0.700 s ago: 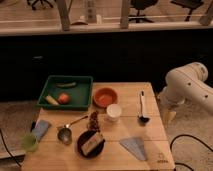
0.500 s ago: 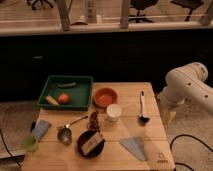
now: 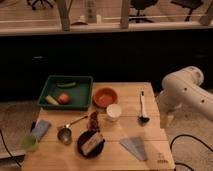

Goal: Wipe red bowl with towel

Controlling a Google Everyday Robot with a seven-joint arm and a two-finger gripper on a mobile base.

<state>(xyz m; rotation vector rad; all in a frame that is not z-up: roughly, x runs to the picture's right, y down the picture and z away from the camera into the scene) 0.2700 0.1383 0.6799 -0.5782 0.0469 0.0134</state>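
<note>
Currently the gripper (image 3: 164, 120) hangs off the counter's (image 3: 127, 92) right edge, and I cannot tell how its jaws stand. The towel (image 3: 134, 147) lies flat near the front edge, well apart from the red bowl (image 3: 105, 97) beside the green tray (image 3: 47, 84). Advice: come down over the towel, pinch one corner, then carry it high past the white cup (image 3: 114, 112).

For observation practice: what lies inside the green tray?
A long green item, a red-orange round fruit, a yellowish piece; anything beneath them is hidden. The end effector hangs right of the table.
</note>
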